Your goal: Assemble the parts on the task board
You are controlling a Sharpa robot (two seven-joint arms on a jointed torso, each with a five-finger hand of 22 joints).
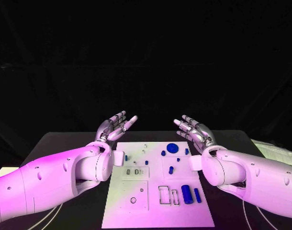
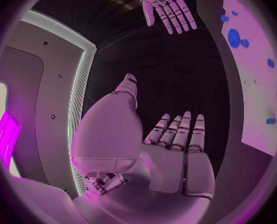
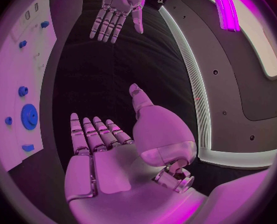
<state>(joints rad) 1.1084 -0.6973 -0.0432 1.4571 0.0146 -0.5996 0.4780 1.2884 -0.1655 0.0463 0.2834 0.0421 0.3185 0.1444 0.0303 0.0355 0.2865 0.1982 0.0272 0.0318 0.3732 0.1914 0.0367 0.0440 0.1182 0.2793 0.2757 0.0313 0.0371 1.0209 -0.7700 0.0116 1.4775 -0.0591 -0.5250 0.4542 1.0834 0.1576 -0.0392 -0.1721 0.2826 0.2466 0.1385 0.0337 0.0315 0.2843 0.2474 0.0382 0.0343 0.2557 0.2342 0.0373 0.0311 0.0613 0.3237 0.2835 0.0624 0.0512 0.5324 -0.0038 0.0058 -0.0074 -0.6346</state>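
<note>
Hands, left [image 1: 116,125] and right [image 1: 195,130], hung spread and empty beyond the white task board [image 1: 136,211]; its small blue parts [image 1: 186,189], seemingly light and rigid, suited fingertip pinches at their sides.

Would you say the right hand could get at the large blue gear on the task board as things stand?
Probably yes. The right hand is open and holds nothing, raised beside the far right edge of the task board. The large blue gear lies close by, with nothing over it and the left hand off to the other side.
</note>
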